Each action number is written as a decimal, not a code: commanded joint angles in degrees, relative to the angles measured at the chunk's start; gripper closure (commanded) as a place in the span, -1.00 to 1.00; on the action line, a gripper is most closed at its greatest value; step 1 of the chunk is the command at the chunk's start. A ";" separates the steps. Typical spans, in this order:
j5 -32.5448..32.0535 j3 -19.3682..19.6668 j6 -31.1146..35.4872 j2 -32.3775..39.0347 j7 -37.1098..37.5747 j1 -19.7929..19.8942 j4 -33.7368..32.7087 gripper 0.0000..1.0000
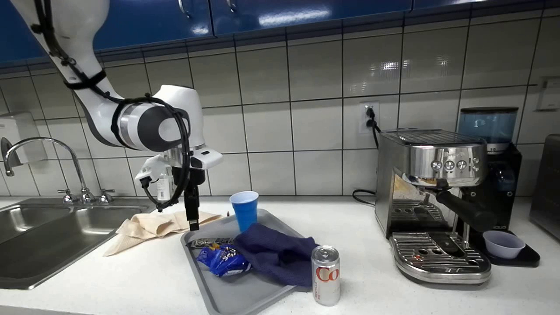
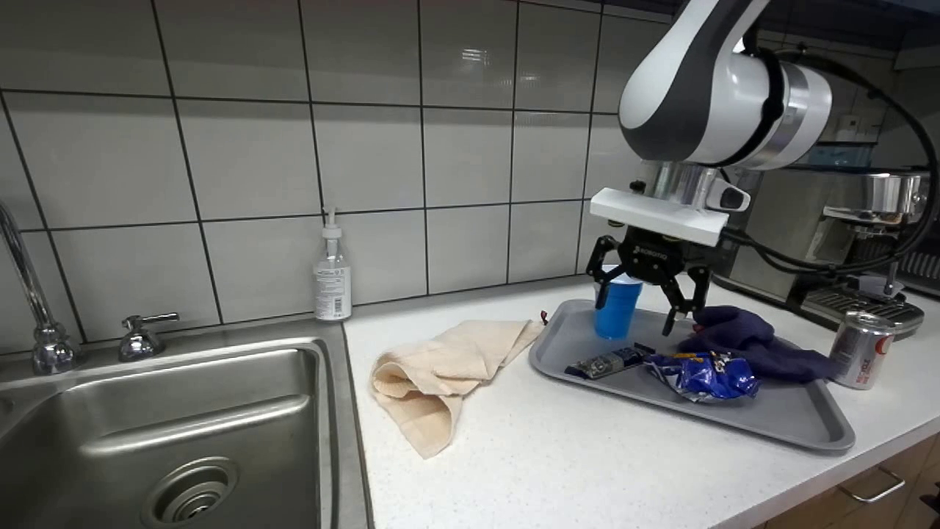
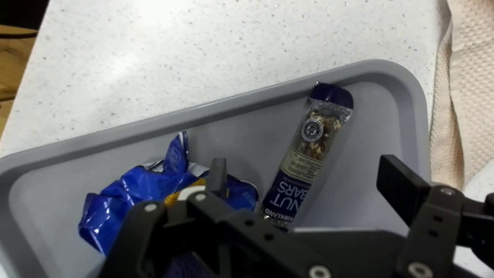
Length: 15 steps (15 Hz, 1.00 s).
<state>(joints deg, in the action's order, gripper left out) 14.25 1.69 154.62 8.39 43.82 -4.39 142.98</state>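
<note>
My jaws: nearest the wrist camera, spread well apart, hanging above one end of the gray tray [image 3: 216, 109].
Nut bar [image 3: 303, 158]: below me on the tray, showing in the gap between my jaws; its dark-capped end lies at the rim, its other end is partly hidden by me in the wrist view.
Blue packet [image 3: 142, 187]: crumpled and shiny, just beside the nut bar; one of my jaws covers part of it in the wrist view, and I cannot tell whether it touches the bar.
Blue cup [image 1: 245, 211]: upright on the tray, white inside, toward the wall side.
Dark blue cloth [image 1: 280, 253]: bunched on the tray, beside the packet.
Gray tray: flat on the white speckled surface [image 2: 514, 455].
Silver can [image 1: 326, 280]: upright on the surface, red lettering on its side, just beside the tray and the dark blue cloth.
Beige cloth [image 2: 455, 371]: loosely folded on the surface, between the tray and the steel sink [image 2: 346, 441].
Pump bottle [image 2: 333, 283]: upright before the tiled wall [image 2: 257, 162], by the sink's corner.
Coffee machine [image 1: 415, 201]: steel, on the surface well apart from me, a grinder [image 1: 505, 175] beside it with a pale bowl [image 1: 503, 245] at its foot.
</note>
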 commanded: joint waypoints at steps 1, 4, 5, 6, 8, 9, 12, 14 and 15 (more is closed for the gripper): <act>-2.93 -0.43 0.69 -7.54 -4.83 0.55 6.64 -1.00; -3.79 -0.70 0.78 -12.61 -8.34 1.11 10.73 -1.00; -3.97 -0.79 0.59 -14.25 -9.60 1.28 11.95 -1.00; -4.27 -0.83 0.25 -15.97 -11.14 1.50 13.14 -1.00; -4.16 -0.88 -0.65 -19.10 -14.13 1.98 15.10 -1.00; -3.96 -0.89 -1.08 -20.57 -15.56 2.23 16.00 -1.00; -3.04 -0.73 -2.53 -24.54 -19.68 2.72 18.05 -1.00; -2.86 -0.42 -4.80 -24.89 -22.05 2.95 16.10 -1.00; -2.54 -0.29 -5.58 -25.92 -22.91 3.02 16.26 -1.00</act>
<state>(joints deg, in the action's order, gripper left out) 11.08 1.70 153.20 -13.46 24.98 -2.92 159.32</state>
